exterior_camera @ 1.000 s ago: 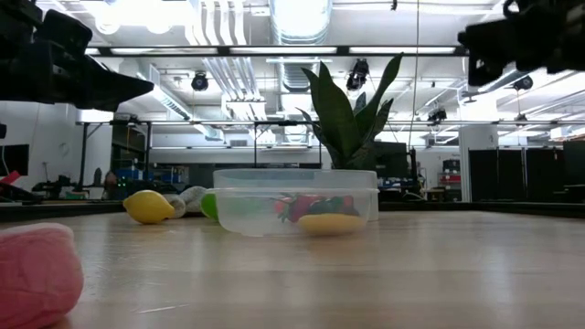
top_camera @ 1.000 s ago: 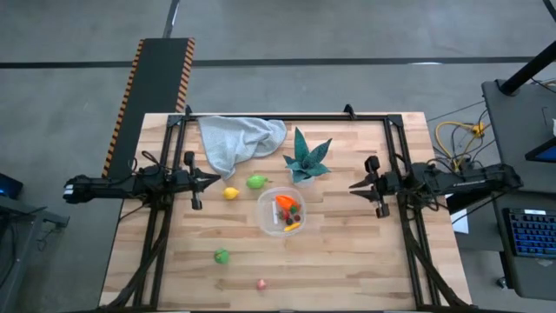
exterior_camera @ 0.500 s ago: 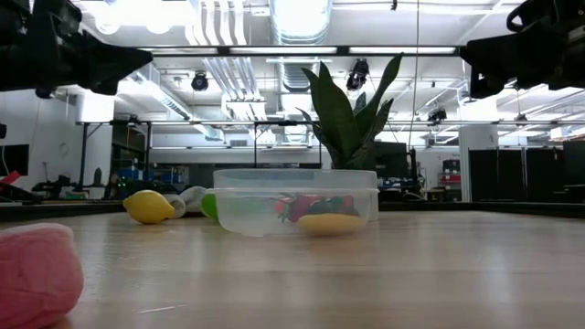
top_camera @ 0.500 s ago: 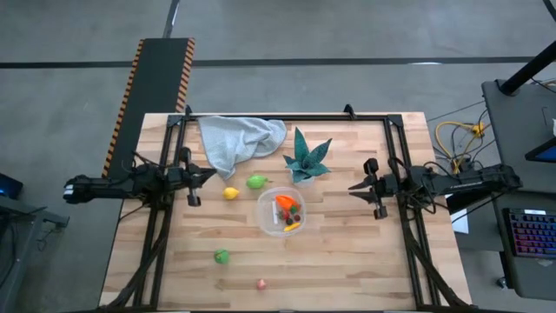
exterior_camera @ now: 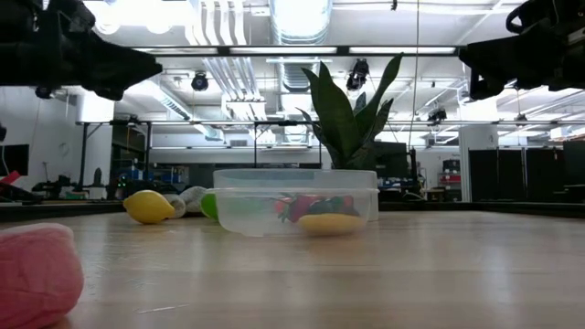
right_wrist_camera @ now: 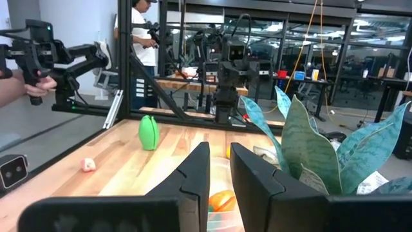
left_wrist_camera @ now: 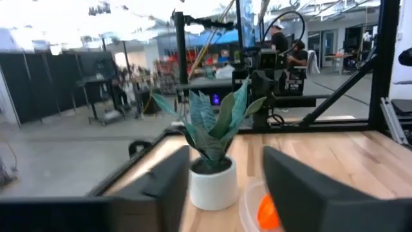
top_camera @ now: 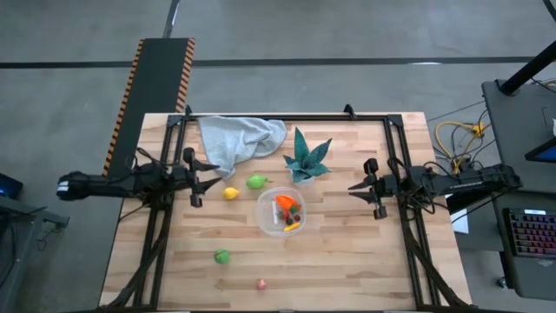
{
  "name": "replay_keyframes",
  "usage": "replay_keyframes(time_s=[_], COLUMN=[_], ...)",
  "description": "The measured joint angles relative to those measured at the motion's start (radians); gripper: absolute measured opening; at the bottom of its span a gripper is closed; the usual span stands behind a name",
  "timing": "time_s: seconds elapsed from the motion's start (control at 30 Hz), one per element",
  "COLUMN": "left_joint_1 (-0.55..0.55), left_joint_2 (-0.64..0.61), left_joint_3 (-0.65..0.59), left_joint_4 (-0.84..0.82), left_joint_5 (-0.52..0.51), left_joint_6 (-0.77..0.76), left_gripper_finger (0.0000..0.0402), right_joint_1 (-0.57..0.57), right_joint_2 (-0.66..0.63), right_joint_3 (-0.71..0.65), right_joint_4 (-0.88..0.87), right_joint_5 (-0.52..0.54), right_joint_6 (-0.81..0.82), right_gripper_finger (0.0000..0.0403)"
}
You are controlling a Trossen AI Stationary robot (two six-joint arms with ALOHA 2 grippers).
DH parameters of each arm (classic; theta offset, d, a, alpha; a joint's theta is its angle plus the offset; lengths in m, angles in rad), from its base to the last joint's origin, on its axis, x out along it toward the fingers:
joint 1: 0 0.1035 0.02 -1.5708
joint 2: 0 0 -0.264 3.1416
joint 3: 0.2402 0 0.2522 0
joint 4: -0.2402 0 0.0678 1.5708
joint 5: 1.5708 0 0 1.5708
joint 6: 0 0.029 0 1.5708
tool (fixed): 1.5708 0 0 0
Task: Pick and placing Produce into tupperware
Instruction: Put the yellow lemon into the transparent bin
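The tupperware (top_camera: 282,211) is a round clear tub at the table's middle, with red, orange and dark produce inside. It also shows in the low view (exterior_camera: 294,199). Loose produce lies on the wood: a yellow lemon (top_camera: 230,193), a green piece (top_camera: 256,182), another green piece (top_camera: 222,256) and a pink bit (top_camera: 261,283). My left gripper (top_camera: 211,167) hovers open at the left, pointing level toward the lemon, with nothing between its fingers (left_wrist_camera: 168,183). At the right, my right gripper (top_camera: 352,187) hovers level, its fingers (right_wrist_camera: 193,177) a narrow gap apart around nothing.
A teal spiky plant in a white pot (top_camera: 307,158) stands just behind the tupperware. A pale grey-blue cloth (top_camera: 239,139) lies crumpled at the far left. Black frame rails (top_camera: 165,217) run along both sides. People stand beyond the table (right_wrist_camera: 138,32).
My left gripper has opened: its fingertips met in a point a second ago and now stand apart. The produce and the tupperware have kept still; my right gripper has sunk slightly.
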Motion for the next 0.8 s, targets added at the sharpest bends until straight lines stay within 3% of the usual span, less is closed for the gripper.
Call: replay_keyframes(time_s=[0.13,0.27,0.5,0.8], left_joint_1=[0.0,0.0,0.0,0.0], left_joint_2=[0.075,0.14,0.231,0.483], left_joint_3=[0.048,0.103,0.198,0.434], left_joint_4=[-0.003,-0.001,-0.064,-0.553], left_joint_5=[-0.001,-0.026,-0.075,-0.076], left_joint_6=[-0.034,-0.035,-0.055,-0.24], left_gripper_finger=[0.0275,0.0324,0.0331,0.0331], right_joint_1=[0.0,0.0,0.0,0.0], right_joint_2=[0.0,0.001,0.001,0.001], right_joint_3=[0.0,0.001,0.001,0.001], right_joint_4=[-0.002,-0.004,-0.025,-0.031], right_joint_5=[0.0,0.0,0.0,0.0], right_joint_6=[0.001,0.001,0.002,0.001], right_gripper_finger=[0.0054,0.0054,0.0054,0.0054])
